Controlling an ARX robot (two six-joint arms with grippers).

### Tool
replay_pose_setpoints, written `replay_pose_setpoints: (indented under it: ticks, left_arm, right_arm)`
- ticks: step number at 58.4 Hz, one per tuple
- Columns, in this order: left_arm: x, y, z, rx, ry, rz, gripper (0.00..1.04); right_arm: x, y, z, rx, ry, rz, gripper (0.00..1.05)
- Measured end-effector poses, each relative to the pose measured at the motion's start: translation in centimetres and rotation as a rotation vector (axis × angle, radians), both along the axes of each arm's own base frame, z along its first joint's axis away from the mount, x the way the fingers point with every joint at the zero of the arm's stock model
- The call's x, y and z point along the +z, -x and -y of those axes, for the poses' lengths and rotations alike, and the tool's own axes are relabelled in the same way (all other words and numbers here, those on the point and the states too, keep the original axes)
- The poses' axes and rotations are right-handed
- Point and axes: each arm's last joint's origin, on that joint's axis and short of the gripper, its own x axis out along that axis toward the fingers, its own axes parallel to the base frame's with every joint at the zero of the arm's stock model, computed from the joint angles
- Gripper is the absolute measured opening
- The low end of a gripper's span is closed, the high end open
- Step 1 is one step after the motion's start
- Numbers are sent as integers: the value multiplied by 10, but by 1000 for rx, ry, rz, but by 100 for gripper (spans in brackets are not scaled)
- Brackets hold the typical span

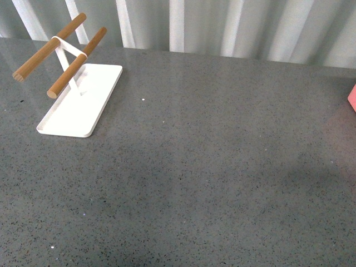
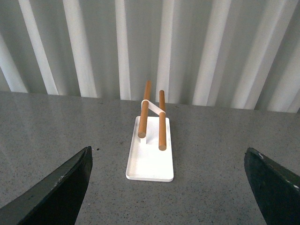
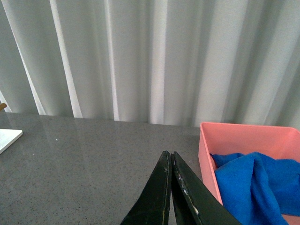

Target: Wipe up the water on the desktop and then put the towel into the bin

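The blue towel (image 3: 255,185) lies crumpled inside the pink bin (image 3: 234,136), seen in the right wrist view. My right gripper (image 3: 168,157) is shut with nothing between its fingers, hovering over the dark-grey speckled desktop (image 3: 84,164) just beside the bin's wall. My left gripper (image 2: 168,159) is open and empty above the desktop (image 2: 215,164), its fingers (image 2: 61,187) spread wide, facing the white rack. In the front view only a corner of the bin (image 1: 352,97) shows at the right edge; neither arm shows there. No water is visible on the desktop (image 1: 211,167).
A white tray base (image 1: 80,103) with two wooden bars (image 1: 75,64) on a white stand sits at the far left; the same rack's base (image 2: 150,157) lies ahead of the left gripper. White pleated curtains (image 1: 222,25) hang behind the desktop's far edge.
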Motion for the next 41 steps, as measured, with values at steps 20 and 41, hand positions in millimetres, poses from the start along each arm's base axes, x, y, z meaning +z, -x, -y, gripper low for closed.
replay_pose_setpoints:
  ticks: [20,41]
  left_arm:
    - [0,0,0,0,0,1,98]
    - [0,0,0,0,0,1,98]
  right_arm:
    - [-3,12,0,-3,-3,-6,3]
    - [-3,12,0,-3,-2,-6,3]
